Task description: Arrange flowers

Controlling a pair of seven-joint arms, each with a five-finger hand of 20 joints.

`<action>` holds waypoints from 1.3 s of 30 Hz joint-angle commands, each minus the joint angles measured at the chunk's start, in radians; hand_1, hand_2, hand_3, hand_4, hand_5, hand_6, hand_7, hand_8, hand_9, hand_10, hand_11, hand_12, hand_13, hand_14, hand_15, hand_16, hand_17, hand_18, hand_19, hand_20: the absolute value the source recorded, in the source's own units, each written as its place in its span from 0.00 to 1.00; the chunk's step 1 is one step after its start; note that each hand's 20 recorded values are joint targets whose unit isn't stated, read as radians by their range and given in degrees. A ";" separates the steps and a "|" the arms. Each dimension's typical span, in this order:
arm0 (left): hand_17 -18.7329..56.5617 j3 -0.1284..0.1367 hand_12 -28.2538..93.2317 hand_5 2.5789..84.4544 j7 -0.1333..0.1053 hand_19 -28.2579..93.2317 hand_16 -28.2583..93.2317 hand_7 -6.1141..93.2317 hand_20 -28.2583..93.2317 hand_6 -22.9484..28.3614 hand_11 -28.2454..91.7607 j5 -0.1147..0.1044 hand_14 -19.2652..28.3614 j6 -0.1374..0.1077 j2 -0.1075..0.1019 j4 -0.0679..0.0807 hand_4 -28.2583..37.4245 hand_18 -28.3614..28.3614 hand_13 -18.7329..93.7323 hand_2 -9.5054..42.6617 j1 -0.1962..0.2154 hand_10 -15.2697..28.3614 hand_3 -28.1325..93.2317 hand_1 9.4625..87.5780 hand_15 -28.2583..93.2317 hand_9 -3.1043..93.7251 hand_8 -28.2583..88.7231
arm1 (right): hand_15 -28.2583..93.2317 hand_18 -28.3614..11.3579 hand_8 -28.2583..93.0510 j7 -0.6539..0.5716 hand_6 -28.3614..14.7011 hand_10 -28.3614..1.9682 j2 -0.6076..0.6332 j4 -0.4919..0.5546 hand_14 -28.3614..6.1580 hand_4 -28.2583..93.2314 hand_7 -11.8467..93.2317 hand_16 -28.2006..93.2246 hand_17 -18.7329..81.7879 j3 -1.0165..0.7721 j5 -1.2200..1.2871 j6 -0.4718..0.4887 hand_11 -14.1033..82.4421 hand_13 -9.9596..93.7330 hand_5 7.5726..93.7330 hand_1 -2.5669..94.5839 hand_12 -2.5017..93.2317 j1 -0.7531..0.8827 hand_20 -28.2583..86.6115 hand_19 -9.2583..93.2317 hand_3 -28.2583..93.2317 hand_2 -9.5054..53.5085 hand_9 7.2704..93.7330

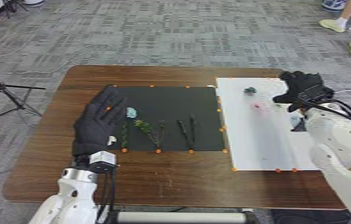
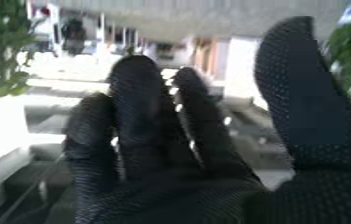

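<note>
Head view: my left hand (image 1: 91,128), straight-fingered, at the black mat (image 1: 173,102)'s nine o'clock; my right hand (image 1: 302,89) at the white sheet (image 1: 265,142)'s one o'clock. I see its fingers spread.

Looked like smooth brown wood on the table (image 1: 180,187), dull on the black mat (image 1: 164,107), smooth on the white sheet (image 1: 260,137), and like bumpy cloth on the right hand (image 1: 303,90).

The table (image 1: 167,182) is brown, the mat (image 1: 164,100) black, edged with orange dots (image 1: 191,151) — the sprig (image 1: 143,125) at its eight o'clock green, the sheet (image 1: 265,142) at three white. The carpet (image 1: 171,45) at twelve is patchwork grey.
</note>
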State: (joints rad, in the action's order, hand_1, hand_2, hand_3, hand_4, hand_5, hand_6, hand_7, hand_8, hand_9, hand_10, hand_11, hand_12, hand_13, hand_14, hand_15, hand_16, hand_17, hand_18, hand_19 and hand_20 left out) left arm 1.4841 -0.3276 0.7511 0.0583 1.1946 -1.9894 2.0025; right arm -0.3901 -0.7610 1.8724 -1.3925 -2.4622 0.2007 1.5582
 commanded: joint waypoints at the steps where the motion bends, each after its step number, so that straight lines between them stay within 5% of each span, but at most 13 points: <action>1: 0.05 0.001 0.37 0.26 -0.006 0.55 0.29 0.29 0.29 0.49 0.36 0.002 0.72 0.007 0.012 0.001 0.00 0.85 0.32 0.07 0.020 0.58 0.79 0.18 0.32 0.23 0.14 | 0.88 0.21 0.15 -0.046 0.50 0.43 0.007 -0.026 0.51 0.00 0.30 0.41 0.46 -0.050 -0.017 0.118 0.34 0.56 0.29 0.37 0.26 0.042 0.69 0.93 0.83 0.00 0.33; 7: 0.05 0.006 0.37 0.26 -0.008 0.55 0.29 0.29 0.29 0.49 0.36 0.005 0.72 0.007 0.009 -0.002 0.00 0.85 0.32 0.07 0.029 0.58 0.79 0.18 0.32 0.23 0.14 | 0.88 0.19 0.16 -0.087 0.48 0.41 0.023 -0.019 0.50 0.00 0.27 0.40 0.45 -0.071 -0.056 0.309 0.33 0.55 0.28 0.37 0.25 0.047 0.69 0.92 0.81 0.00 0.33; 11: 0.05 0.010 0.37 0.26 -0.009 0.55 0.29 0.29 0.30 0.49 0.36 0.004 0.72 0.004 0.011 -0.004 0.00 0.85 0.32 0.07 0.034 0.58 0.79 0.18 0.32 0.23 0.14 | 0.87 0.18 0.16 -0.095 0.49 0.41 0.028 -0.027 0.50 0.00 0.27 0.40 0.44 -0.075 -0.046 0.326 0.32 0.56 0.31 0.38 0.25 0.053 0.70 0.91 0.79 0.00 0.36; 18: 0.05 0.012 0.37 0.26 -0.011 0.55 0.29 0.29 0.29 0.49 0.36 0.003 0.72 0.003 0.007 -0.006 0.00 0.85 0.32 0.07 0.037 0.58 0.79 0.18 0.32 0.23 0.14 | 0.88 0.20 0.14 -0.061 0.57 0.52 0.025 -0.076 0.54 0.00 0.31 0.41 0.46 -0.055 -0.094 0.198 0.37 0.62 0.39 0.38 0.25 0.074 0.69 0.92 0.83 0.00 0.45; 27: 0.05 0.012 0.37 0.26 -0.011 0.55 0.29 0.29 0.30 0.49 0.36 0.004 0.72 0.008 0.011 -0.003 0.00 0.85 0.32 0.07 0.033 0.58 0.79 0.18 0.32 0.23 0.14 | 0.88 0.22 0.13 -0.035 0.60 0.54 0.002 -0.149 0.57 0.00 0.33 0.42 0.48 0.007 -0.142 0.209 0.39 0.64 0.41 0.39 0.24 0.012 0.69 0.93 0.85 0.00 0.48; 31: 0.05 0.014 0.37 0.26 -0.013 0.55 0.29 0.29 0.30 0.49 0.36 0.002 0.72 0.004 0.008 -0.006 0.00 0.85 0.32 0.07 0.038 0.58 0.79 0.18 0.32 0.23 0.14 | 0.87 0.23 0.12 -0.006 0.61 0.57 0.004 -0.173 0.58 0.00 0.34 0.42 0.48 0.018 -0.167 0.132 0.40 0.64 0.42 0.40 0.24 0.026 0.69 0.93 0.86 0.00 0.48; 35: 0.05 0.016 0.37 0.26 -0.010 0.55 0.29 0.29 0.29 0.49 0.36 0.001 0.72 0.006 0.009 -0.005 0.00 0.85 0.32 0.07 0.036 0.58 0.79 0.18 0.32 0.23 0.14 | 0.87 0.25 0.10 0.009 0.69 0.64 0.006 -0.186 0.61 0.00 0.39 0.43 0.50 0.027 -0.173 0.069 0.46 0.68 0.54 0.41 0.26 0.030 0.69 0.94 0.87 0.00 0.60; 39: 0.05 0.020 0.37 0.26 -0.013 0.55 0.29 0.29 0.29 0.49 0.36 0.001 0.72 0.004 0.006 -0.008 0.00 0.85 0.32 0.07 0.040 0.58 0.79 0.18 0.32 0.23 0.14 | 0.86 0.25 0.25 0.043 0.70 0.68 0.013 -0.165 0.62 0.00 0.56 0.44 0.53 0.018 -0.160 0.028 0.50 0.72 0.69 0.49 0.45 0.047 0.68 0.96 0.88 0.06 0.79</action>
State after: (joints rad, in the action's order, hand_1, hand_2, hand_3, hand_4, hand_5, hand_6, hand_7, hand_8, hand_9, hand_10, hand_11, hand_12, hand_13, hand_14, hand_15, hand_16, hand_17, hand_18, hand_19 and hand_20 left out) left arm 1.4969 -0.3364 0.7513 0.0601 1.1971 -1.9940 2.0143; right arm -0.3920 -0.7564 1.6889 -1.3653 -2.6149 0.2737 1.5804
